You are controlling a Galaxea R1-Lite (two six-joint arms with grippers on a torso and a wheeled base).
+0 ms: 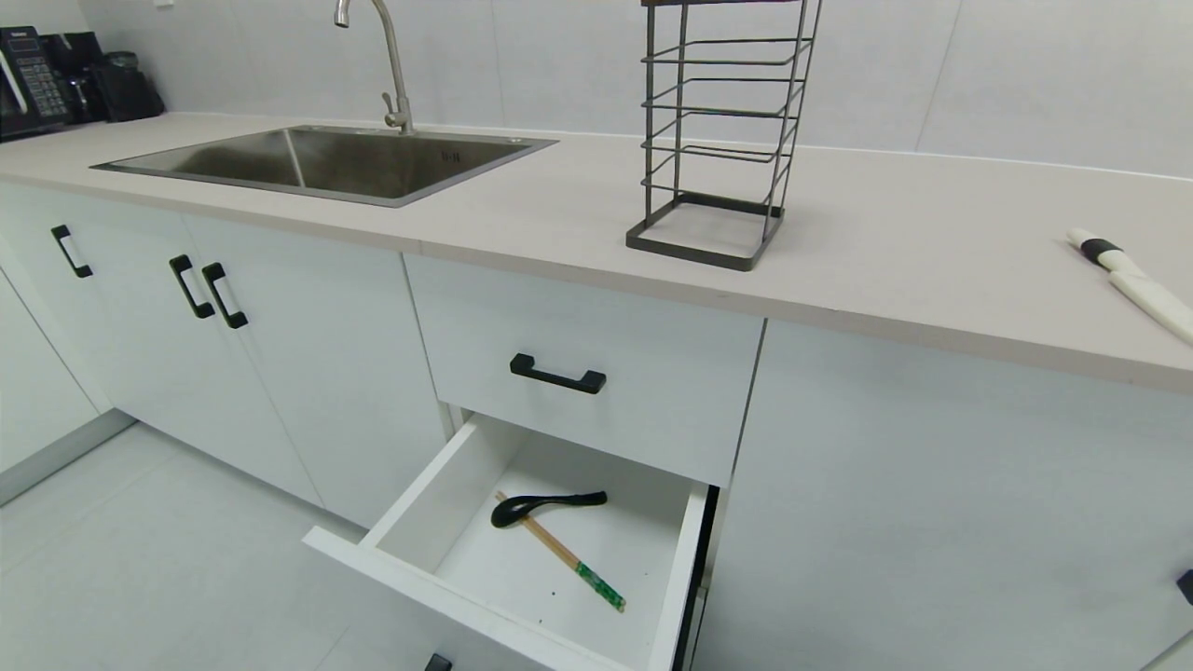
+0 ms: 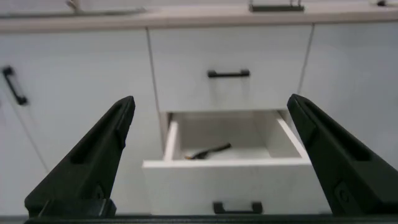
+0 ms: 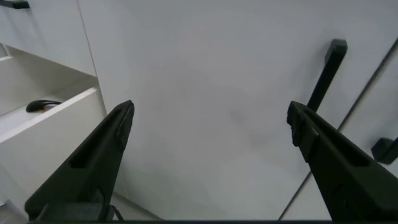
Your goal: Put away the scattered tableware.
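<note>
Judged from the layout, one loose piece left to fetch. On the pale stone-look countertop (image 1: 913, 242), at its right edge, lies a white stick-like utensil with a black band (image 1: 1128, 280), well apart from the dark wire rack (image 1: 718, 140). Cannot tell what kind of utensil.

Already in the pulled-out white lower drawer (image 1: 419, 499): a black plastic spoon (image 1: 545, 506) and a wooden chopstick with a green end (image 1: 564, 554), crossing at the spoon's bowl.

To do the fetch well:
- Go with the right arm, being on that side.
- Rise above the counter lip first, then come down on the utensil from above.
- Close across the narrow shaft near the black band.
- Expect a rounded shaft to roll on the smooth top, so centre the jaws before squeezing.
- Lift clear before swinging left.
- Lower into the bare right part of the drawer rather than dropping onto the spoon.

As for the left gripper (image 2: 211, 102): sits low on the near side of the drawer, facing its front squarely. Jaws spread wide, gripping nothing.

As for the right gripper (image 3: 211, 107): sits low too, close to the plain white cabinet door (image 3: 205, 93) right of the drawer, with a black bar handle (image 3: 326, 74) beyond. Jaws equally wide, empty.
</note>
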